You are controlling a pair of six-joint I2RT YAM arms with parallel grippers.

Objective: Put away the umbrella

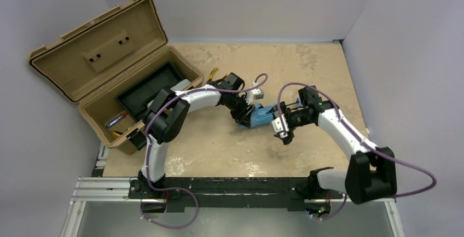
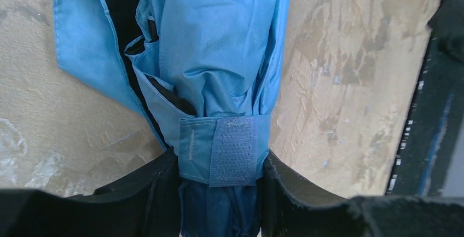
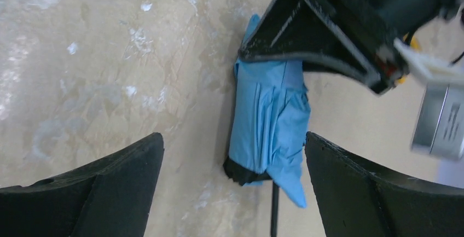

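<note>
The umbrella [image 1: 262, 115], folded into a strapped blue bundle, lies near the middle of the worktop [image 1: 219, 155], well right of the open case [image 1: 93, 92] at the far left corner. The left gripper [image 2: 221, 166] is clamped across the bundle at its fastening strap, one finger on each side. The right gripper [image 3: 232, 141] stands wide apart at the bundle's other end, its fingers [image 3: 126, 182] touching nothing.
</note>
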